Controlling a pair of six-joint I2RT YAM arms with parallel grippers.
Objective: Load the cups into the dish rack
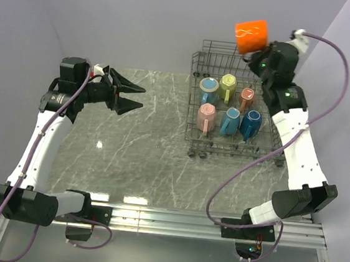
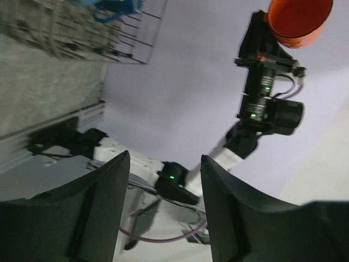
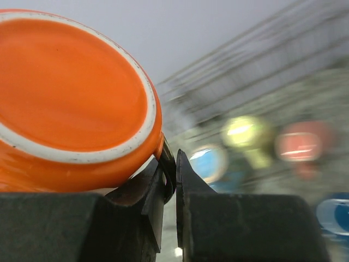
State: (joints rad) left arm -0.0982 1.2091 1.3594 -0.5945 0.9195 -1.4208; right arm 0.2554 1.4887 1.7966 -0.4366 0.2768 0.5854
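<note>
My right gripper [image 1: 256, 52] is shut on the handle of an orange cup [image 1: 251, 36] and holds it high over the back of the dish rack [image 1: 198, 102]. In the right wrist view the cup's underside [image 3: 71, 93] fills the upper left, its handle pinched between my fingers [image 3: 173, 174]. Six cups stand in the rack: light blue [image 1: 209, 87], yellow-green [image 1: 228, 84], salmon [image 1: 247, 97], pink [image 1: 206, 116], light blue [image 1: 229, 120], dark blue [image 1: 251, 123]. My left gripper [image 1: 136, 98] is open and empty, raised over the table's left part, pointing right.
The grey marbled table [image 1: 135, 152] lies under both arms. Grey walls close the back and sides. A metal rail [image 1: 202, 224] runs along the near edge. The left wrist view shows the right arm [image 2: 262, 98] with the orange cup [image 2: 297, 22].
</note>
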